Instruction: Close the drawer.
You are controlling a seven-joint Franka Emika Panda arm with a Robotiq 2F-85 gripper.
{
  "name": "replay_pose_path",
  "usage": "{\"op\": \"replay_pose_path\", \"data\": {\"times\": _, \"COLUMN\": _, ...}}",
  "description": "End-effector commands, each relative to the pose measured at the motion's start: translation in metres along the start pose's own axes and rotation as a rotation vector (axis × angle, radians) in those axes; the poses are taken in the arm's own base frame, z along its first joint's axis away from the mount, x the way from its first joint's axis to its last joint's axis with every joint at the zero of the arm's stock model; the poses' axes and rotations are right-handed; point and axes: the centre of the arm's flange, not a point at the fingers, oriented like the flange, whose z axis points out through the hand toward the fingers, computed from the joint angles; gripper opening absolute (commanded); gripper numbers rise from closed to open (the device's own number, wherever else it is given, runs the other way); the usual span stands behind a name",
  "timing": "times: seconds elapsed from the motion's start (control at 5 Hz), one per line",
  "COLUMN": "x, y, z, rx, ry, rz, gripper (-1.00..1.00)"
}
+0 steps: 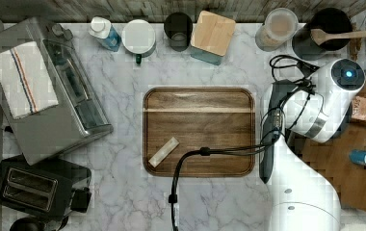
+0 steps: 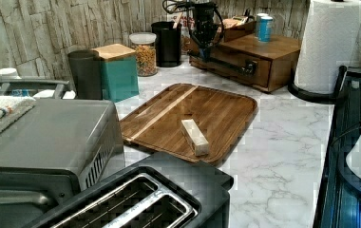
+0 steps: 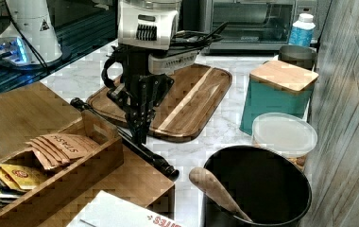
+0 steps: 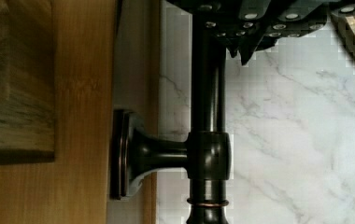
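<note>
The drawer (image 2: 264, 71) sits in a low wooden unit at the back right of the left view, its front carrying a long dark bar handle (image 2: 226, 64). My gripper (image 3: 140, 135) points down with its fingers drawn together at a tip against that handle (image 3: 154, 158), on the counter side of the bar. The wrist view has the handle (image 4: 208, 154) on its post, fixed to the drawer front (image 4: 136, 70), and the fingertips (image 4: 248, 55) right beside the bar. The drawer front lies close to the unit; I cannot tell whether a gap is left.
A dark rounded tray (image 1: 198, 130) holding a small pale block (image 1: 163, 152) lies mid-counter. An open box of tea bags (image 3: 50, 156) and a blue can (image 2: 264, 28) rest on the unit. Canisters line the wall, with a paper towel roll (image 2: 328, 42), a toaster oven (image 1: 51, 96) and a toaster (image 1: 32, 187).
</note>
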Motion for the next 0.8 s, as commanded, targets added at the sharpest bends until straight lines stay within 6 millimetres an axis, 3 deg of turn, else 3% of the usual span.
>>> {"op": "replay_pose_path", "data": {"times": 0.2, "x": -0.0478, "y": 0.1444, "z": 0.0439, "rx": -0.007, "ry": -0.094, "rz": 0.192, "gripper": -1.00}}
{"op": "replay_pose_path", "data": {"times": 0.8, "x": -0.0477, "y": 0.1443, "z": 0.0439, "rx": -0.007, "ry": -0.093, "rz": 0.191, "gripper": -1.00}}
